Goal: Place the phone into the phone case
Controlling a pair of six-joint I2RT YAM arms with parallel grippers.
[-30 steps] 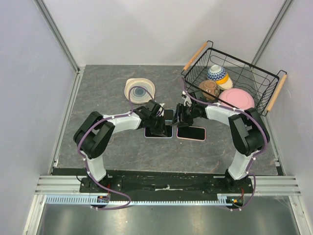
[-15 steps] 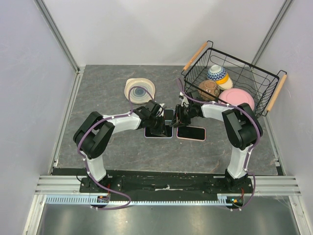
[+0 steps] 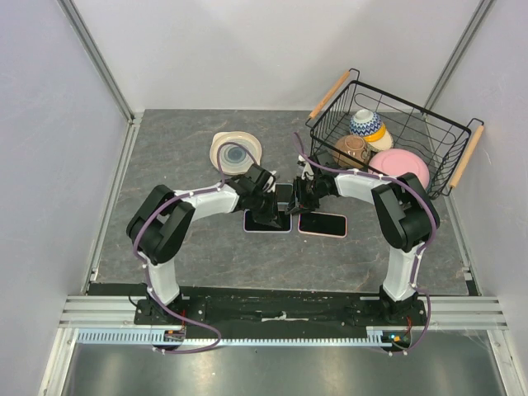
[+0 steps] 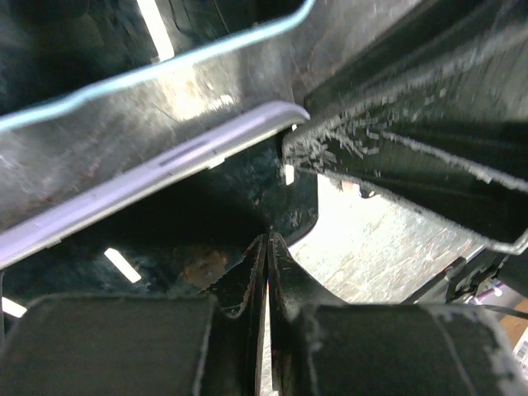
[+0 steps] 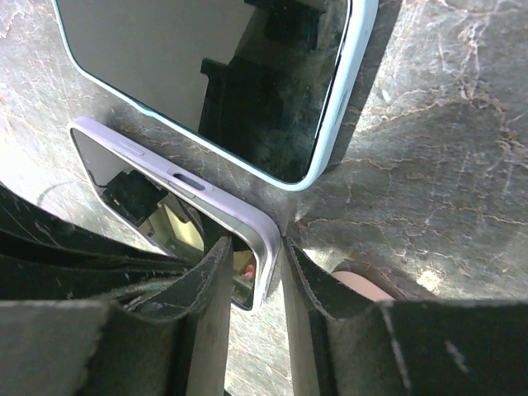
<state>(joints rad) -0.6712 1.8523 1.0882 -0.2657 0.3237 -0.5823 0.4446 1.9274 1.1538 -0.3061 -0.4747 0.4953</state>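
Apparently phone [image 5: 115, 169], dark glossy face, lay inside lavender phone case [image 5: 186, 183], flat on table [image 3: 181, 247] between both arms; if fully seated, could not tell. Right gripper [image 5: 254, 247] pinched corner of case rim, fingers narrow apart. Left gripper [image 4: 268, 247] closed tight, holding nothing, tips over phone face. Blue-rimmed phone [image 5: 206, 66] lay just beside.

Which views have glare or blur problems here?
Top external: even light, sharp, no glare. Left wrist: far too close, dark and soft, bright streaks on glossy black; only the lilac rim stands out. Right wrist: mostly sharp; the blue-rimmed screen mirrors the right gripper, whose fingers are soft.
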